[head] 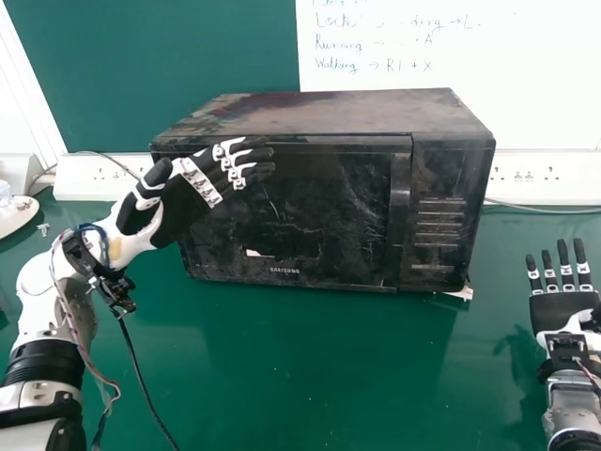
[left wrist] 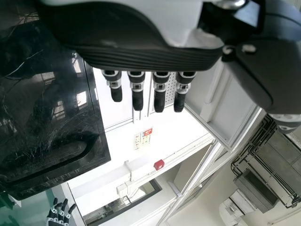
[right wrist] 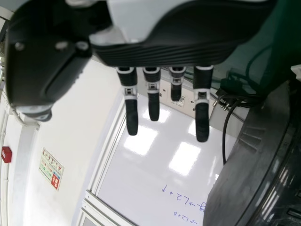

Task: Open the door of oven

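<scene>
The green table [head: 310,366] gives a hand a way across in front of the oven [head: 319,211], between the left arm [head: 52,310] and the right hand [head: 562,310], and up to the upright handle [head: 399,211] at the right of the oven's door. The left hand [head: 178,207] stands in the way of the door's upper left part (a black cable [head: 141,371] also slants down from its wrist to the view's bottom edge), while behind the oven the wall and a white socket strip [head: 535,178] bar the way back.
</scene>
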